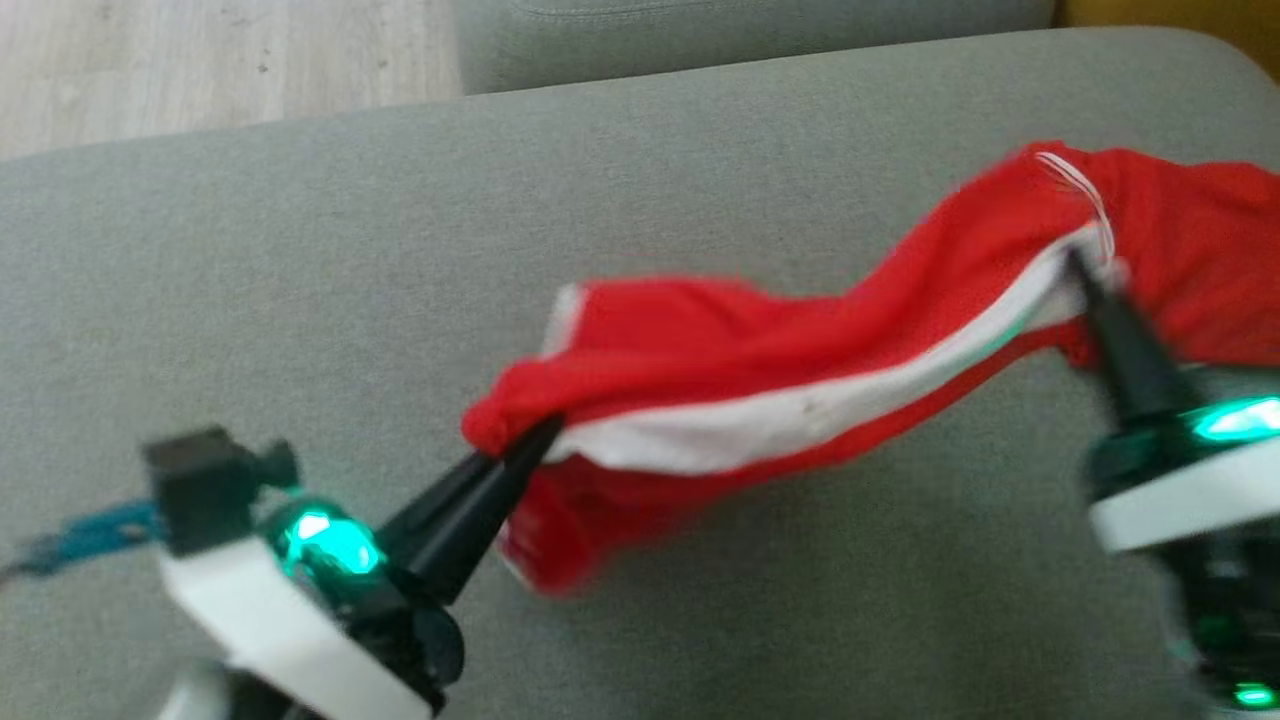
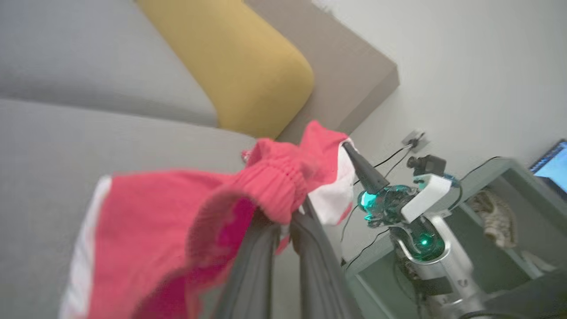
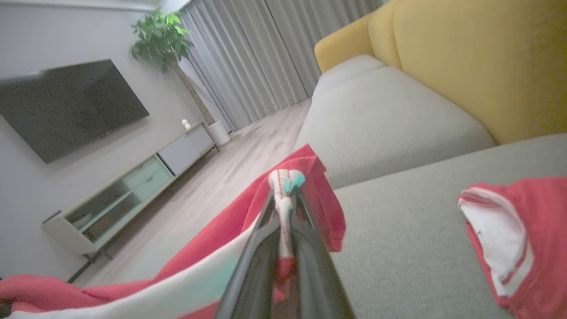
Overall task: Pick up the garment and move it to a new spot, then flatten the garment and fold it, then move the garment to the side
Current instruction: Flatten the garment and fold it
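the left gripper (image 1: pixel 540 438) was clamped on a bunched red fold at the left end of the garment (image 1: pixel 800 350), its two dark fingers pressed together with cloth pinched between the tips; in the left wrist view a ribbed elastic band was gathered over those fingers; the garment, red with a broad white stripe, stretched up and to the right between the two arms, its middle sagging, lifted off the seat; the right gripper (image 1: pixel 1078 265) was likewise closed on the cloth, nipping the white edge near a thin white cord; beyond it, more red and white cloth lay on the seat

the surface under it all was a grey sofa seat (image 1: pixel 300 280), with a second grey seat behind it and pale wooden floor (image 1: pixel 200 60) at the upper left; a yellow cushion (image 2: pixel 239 66) stood against the sofa back; the right wrist view took in a dark television (image 3: pixel 66 106) on a pale wall, a low cabinet (image 3: pixel 124 195) below it, a potted plant (image 3: pixel 161 35) and grey curtains (image 3: pixel 266 53)

the head view was blurred, mostly at the right arm; the separate red cloth on the seat ran off the frame; what kind of garment it was could not be told
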You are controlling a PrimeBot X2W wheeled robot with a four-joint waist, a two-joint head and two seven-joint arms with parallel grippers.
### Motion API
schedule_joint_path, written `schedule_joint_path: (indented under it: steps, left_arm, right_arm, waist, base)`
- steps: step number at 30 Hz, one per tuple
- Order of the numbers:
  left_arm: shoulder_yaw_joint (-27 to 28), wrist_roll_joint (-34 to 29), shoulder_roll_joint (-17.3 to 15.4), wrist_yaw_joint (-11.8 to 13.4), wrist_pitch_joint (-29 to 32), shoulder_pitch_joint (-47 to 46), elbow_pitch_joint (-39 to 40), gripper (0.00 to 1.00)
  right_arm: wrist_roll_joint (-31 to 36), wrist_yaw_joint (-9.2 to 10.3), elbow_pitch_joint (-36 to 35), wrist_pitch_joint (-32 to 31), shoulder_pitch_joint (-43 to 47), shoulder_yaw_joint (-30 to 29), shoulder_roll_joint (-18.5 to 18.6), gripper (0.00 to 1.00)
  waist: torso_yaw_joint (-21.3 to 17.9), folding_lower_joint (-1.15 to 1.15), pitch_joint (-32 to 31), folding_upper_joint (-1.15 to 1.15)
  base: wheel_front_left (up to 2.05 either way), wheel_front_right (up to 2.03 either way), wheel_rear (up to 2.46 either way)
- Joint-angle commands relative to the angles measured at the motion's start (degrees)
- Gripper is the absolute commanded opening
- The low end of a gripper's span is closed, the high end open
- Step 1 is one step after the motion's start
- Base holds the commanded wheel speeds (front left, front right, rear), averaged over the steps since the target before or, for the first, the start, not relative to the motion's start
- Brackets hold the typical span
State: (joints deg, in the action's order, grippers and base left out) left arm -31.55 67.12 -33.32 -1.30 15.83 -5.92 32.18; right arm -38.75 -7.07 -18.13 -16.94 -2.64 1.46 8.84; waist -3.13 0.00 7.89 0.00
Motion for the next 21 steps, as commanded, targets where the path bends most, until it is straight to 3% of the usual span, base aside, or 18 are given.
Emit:
schedule_joint_path:
  steps: [1,6,10,13,16,19,21]
  left_arm:
    - [3.9,1.6,-1.8,1.0,0.7,-4.0,4.7,0.00]
    - [8.4,8.7,-2.0,5.7,6.0,-12.4,11.5,0.00]
    - [9.4,10.1,-1.2,8.7,10.9,-24.3,6.6,0.00]
    - [8.8,7.8,0.9,10.5,12.9,-34.9,-2.9,0.00]
    - [7.6,2.1,3.9,11.1,11.9,-46.1,-15.3,0.00]
    - [6.6,-4.1,7.9,10.0,7.1,-56.3,-28.2,0.00]
    - [6.3,-7.3,10.2,7.9,3.1,-61.9,-35.5,0.00]
  right_arm:
    - [-1.4,-0.42,-5.8,-2.1,-1.4,-1.0,0.4,0.00]
    - [-7.3,-0.42,-17.6,-13.4,-6.6,-7.1,-2.3,0.00]
    - [-7.2,-0.42,-15.6,-21.2,-18.0,-8.4,-4.3,0.00]
    - [-5.3,-0.42,-7.2,-23.3,-29.1,-9.3,-5.6,0.00]
    - [-3.2,-0.42,4.5,-20.7,-40.1,-9.9,-5.9,0.00]
    - [-1.0,-0.42,16.4,-14.4,-50.3,-8.6,-5.9,0.00]
    - [0.5,-0.42,23.2,-9.1,-56.0,-7.4,-5.9,0.00]
  waist:
    - [-0.4,0.00,0.5,0.00]
    - [-2.3,0.00,3.6,0.00]
    - [-3.5,0.00,8.2,0.00]
    - [-4.0,0.00,12.1,0.00]
    - [-4.1,0.00,15.8,0.00]
    - [-4.0,0.00,18.8,0.00]
    - [-4.0,0.00,20.7,0.00]
  base:
    - [0.00,0.00,0.00]
    - [0.00,0.00,0.00]
    - [0.00,0.00,0.00]
    - [0.00,0.00,0.00]
    - [0.00,0.00,0.00]
    - [0.00,0.00,0.00]
    - [0.00,0.00,0.00]
